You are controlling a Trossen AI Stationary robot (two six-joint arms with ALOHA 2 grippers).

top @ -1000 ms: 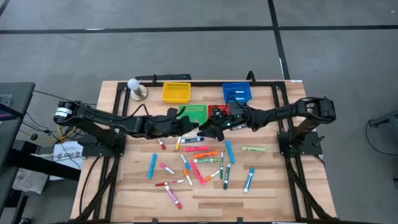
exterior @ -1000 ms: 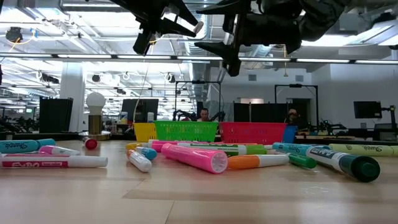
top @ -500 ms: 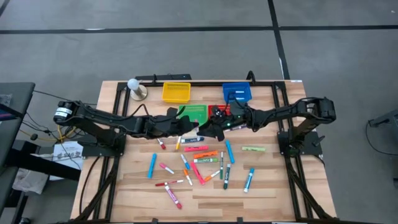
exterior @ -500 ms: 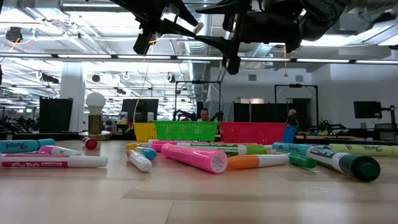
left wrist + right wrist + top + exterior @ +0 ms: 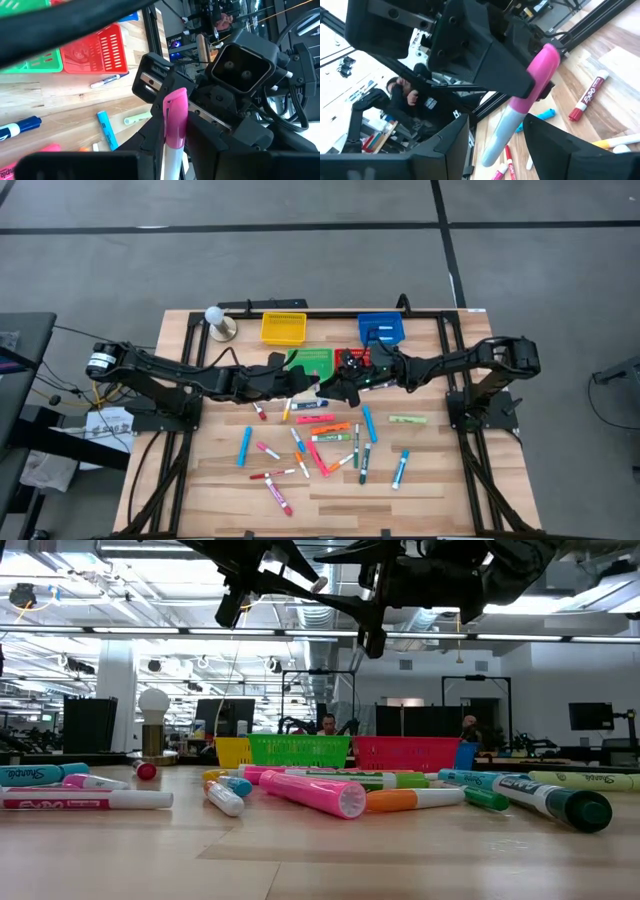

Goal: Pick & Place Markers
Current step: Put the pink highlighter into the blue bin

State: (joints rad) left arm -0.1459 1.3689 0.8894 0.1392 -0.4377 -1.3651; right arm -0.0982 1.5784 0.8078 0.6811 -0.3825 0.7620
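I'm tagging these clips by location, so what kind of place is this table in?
Probably a robotics lab or open-plan workshop: exposed ceiling lights, rows of monitors behind, and people seated at workstations beyond the wooden table.

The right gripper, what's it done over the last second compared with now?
The right gripper has narrowed its jaws around the pink-capped marker that the left gripper holds up above the table; its fingers flank the marker but have not clearly clamped it. The left gripper's hold, both arms' positions and the markers on the table stayed as they were.
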